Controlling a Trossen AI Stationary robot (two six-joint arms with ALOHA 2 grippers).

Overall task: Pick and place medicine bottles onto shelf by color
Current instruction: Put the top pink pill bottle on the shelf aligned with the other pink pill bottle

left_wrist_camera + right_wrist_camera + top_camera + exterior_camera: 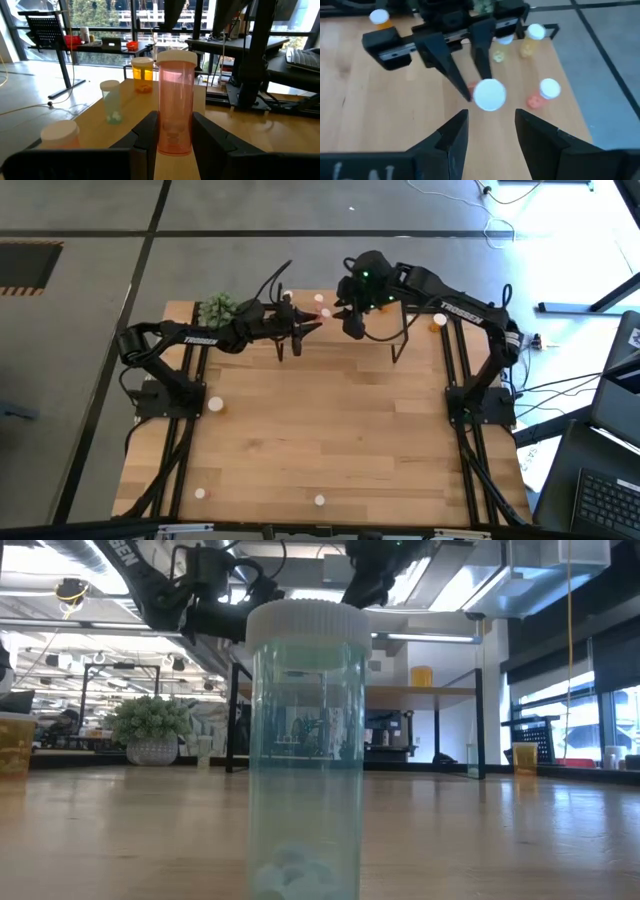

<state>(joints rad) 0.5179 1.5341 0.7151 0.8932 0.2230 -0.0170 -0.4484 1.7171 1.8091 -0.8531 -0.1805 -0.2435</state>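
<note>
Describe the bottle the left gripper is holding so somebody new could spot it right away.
Find the shelf, the small light-wood board at the table's far edge. The left gripper holds a tall pink bottle upright on it, white cap up. The yellow bottle and pale green bottle beside it are shorter and stand free.

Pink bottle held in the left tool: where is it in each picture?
High view: too small to pick out, at the tip of the left tool, top centre.
Low view: not made out; a green bottle fills the middle.
Left wrist view: the pink bottle stands upright in the centre, between the fingers.
Right wrist view: its white cap seen from above, centre.
Shared landmark: the left tool's dark fingers on either side of it.
</note>
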